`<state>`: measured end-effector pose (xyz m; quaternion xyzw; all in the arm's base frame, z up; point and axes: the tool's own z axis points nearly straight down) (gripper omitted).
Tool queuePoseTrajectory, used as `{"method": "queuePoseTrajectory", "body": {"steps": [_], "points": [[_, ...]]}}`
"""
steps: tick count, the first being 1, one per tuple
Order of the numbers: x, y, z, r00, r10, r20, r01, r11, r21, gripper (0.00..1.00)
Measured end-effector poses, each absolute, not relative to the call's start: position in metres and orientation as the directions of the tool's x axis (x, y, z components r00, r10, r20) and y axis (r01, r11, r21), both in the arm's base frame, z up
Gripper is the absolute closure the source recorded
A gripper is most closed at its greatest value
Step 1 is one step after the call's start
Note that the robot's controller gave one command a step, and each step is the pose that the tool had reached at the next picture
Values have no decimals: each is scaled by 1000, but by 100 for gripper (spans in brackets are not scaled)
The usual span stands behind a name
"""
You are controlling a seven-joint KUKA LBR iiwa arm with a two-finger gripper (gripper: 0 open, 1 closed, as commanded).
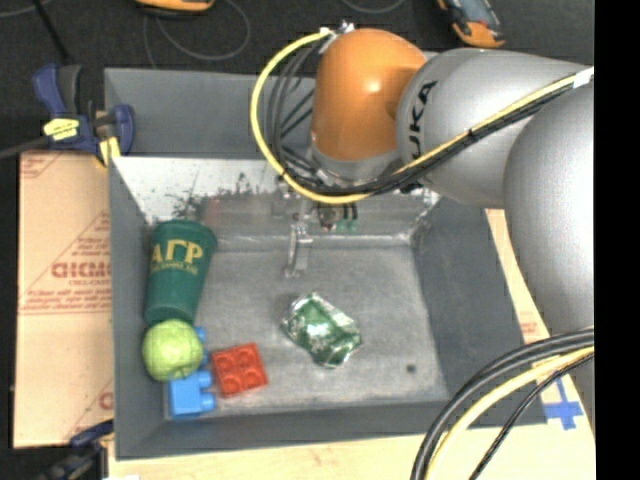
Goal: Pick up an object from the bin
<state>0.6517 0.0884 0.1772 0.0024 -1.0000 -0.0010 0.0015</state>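
Packet [321, 333], crumpled, green and white: lies on the floor of the bin [392, 280], slightly below centre of the frame. Its long axis runs from upper left to lower right. It touches no other item.

Items from left to right:

1. Cup [178, 273], dark green with gold lettering, at the left wall of the bin. Its long axis runs top to bottom in the frame, with the wider end uppermost.
2. Ball [170, 350], yellow-green, at the lower end of the cup and against it.
3. Blue brick [190, 395], just below the ball, in the lower left corner.
4. Red brick [240, 370], just beside the blue brick on its right.
5. Gripper [308, 240], under the orange cover [365, 88] of the arm [500, 128], over bare floor near the far wall, above the packet in the frame and apart from it. Whether the gripper is wide or narrow cannot be told.
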Motion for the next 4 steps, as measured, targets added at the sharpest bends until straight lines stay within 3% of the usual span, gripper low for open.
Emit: {"method": "queuePoseTrajectory", "body": {"steps": [1,2,3,4], "points": [[653,88,183,-1000,-4,-4,-4,1000,3,0],[607,60,130,-999,51,-8,51,999,3,0],[611,43,89,-997,71,2,71,997,0,0],[585,6,78,-983,-180,-20,-180,984,-1,100]]}}
